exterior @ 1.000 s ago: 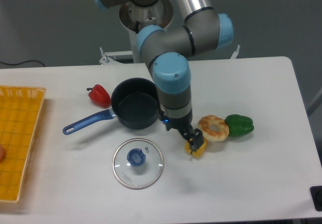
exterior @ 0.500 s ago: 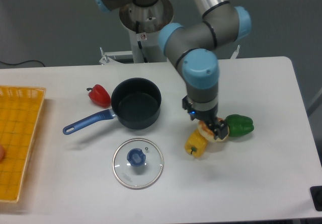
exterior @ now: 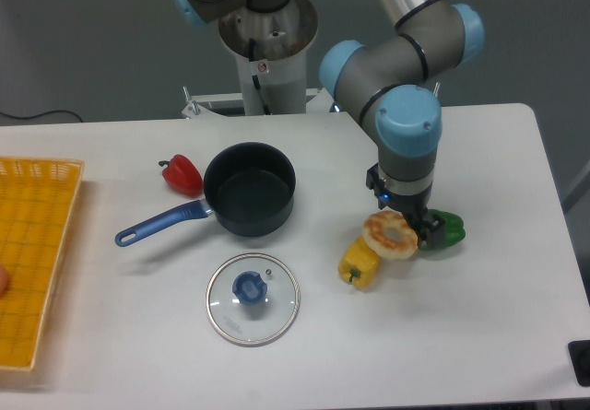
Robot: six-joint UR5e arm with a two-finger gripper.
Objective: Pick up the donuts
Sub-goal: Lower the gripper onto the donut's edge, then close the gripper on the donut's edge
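Note:
The donut (exterior: 390, 235), a tan ring with pale cream icing, lies on the white table between the yellow bell pepper (exterior: 359, 263) and the green bell pepper (exterior: 446, 229). My gripper (exterior: 415, 231) hangs straight down at the donut's right side. One dark finger (exterior: 428, 233) shows between the donut and the green pepper. The other finger is in view above the donut, at its upper left. The jaws look open and hold nothing.
A dark pot (exterior: 249, 189) with a blue handle stands left of centre, with a red pepper (exterior: 182, 174) beside it. A glass lid (exterior: 253, 298) with a blue knob lies in front. A yellow basket (exterior: 32, 253) sits at the left edge.
My gripper has moved right, from over the yellow pepper to the donut's right side by the green pepper. The donut and peppers have stayed put.

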